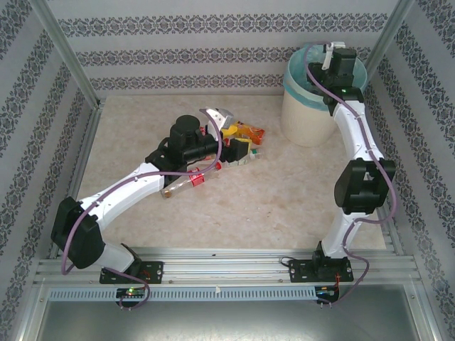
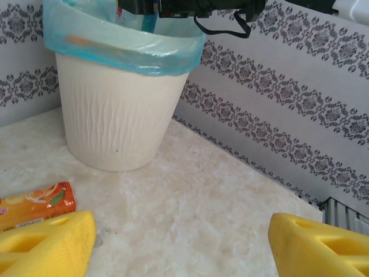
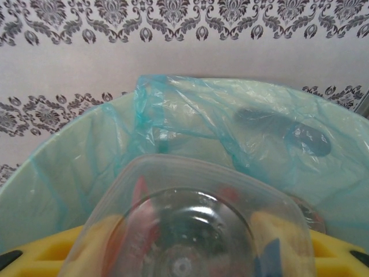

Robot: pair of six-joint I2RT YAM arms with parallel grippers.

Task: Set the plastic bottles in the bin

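Over the bin (blue-green bag lining it) in the far right corner of the worktop, right jaws clamp a clear bottle; left jaws stand apart, empty.

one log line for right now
left pincer open near bottle pile | right pincer shut on clear bottle over bin | drop not yet done

Top camera overlooks the table from behind; left wrist faces the bin low, right wrist peers inside.
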